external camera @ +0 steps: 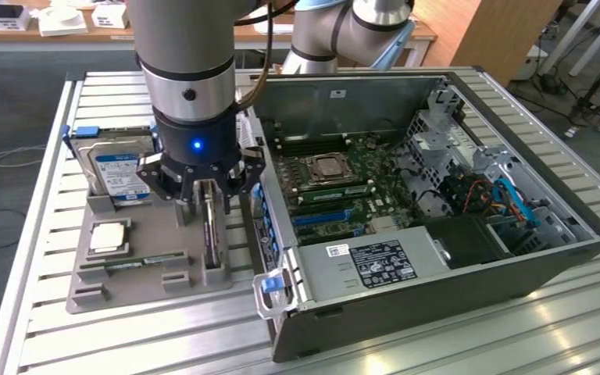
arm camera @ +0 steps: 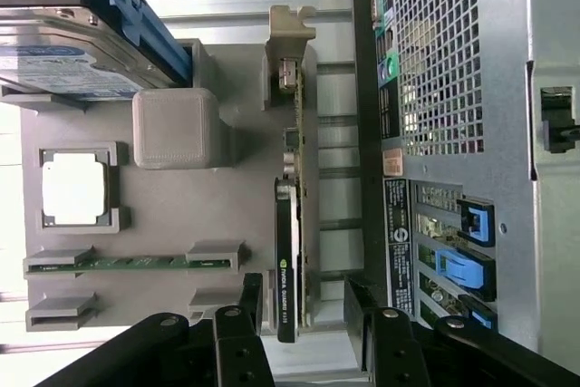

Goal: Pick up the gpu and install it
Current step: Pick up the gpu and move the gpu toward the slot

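The arm (external camera: 185,70) stands straight up and down, its grey wrist section vertical, with another joint folded back behind it. A blue light (external camera: 194,144) glows on the black collar. Below that the gripper (external camera: 208,205) points straight down, its black fingers (arm camera: 246,310) spread wide and parallel, gripping nothing.

A slatted aluminium table (external camera: 29,312) stands on dark grey floor (external camera: 8,94). Beyond the table runs a wooden desk (external camera: 81,35) carrying white boxes (external camera: 60,19). A wooden panel (external camera: 487,31) also rises beyond the table.
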{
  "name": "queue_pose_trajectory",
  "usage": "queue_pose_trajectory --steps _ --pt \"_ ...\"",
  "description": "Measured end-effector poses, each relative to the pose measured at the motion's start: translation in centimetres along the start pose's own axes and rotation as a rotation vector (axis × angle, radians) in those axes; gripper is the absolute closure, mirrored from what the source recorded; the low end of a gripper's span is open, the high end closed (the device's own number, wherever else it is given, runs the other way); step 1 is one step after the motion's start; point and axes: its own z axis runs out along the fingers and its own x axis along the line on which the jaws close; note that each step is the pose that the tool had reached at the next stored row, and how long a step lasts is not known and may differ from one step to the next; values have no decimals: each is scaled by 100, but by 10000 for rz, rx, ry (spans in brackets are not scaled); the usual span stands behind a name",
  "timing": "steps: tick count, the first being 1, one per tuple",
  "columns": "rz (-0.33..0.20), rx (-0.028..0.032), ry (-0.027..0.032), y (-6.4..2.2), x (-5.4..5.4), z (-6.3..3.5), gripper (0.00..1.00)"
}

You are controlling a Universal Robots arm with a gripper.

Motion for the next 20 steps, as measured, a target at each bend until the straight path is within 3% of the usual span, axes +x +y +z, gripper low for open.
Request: queue_pose_trajectory --steps 8,20 --pt "1 0 1 -6 4 144 51" --pt "1 -12 1 33 8 215 51"
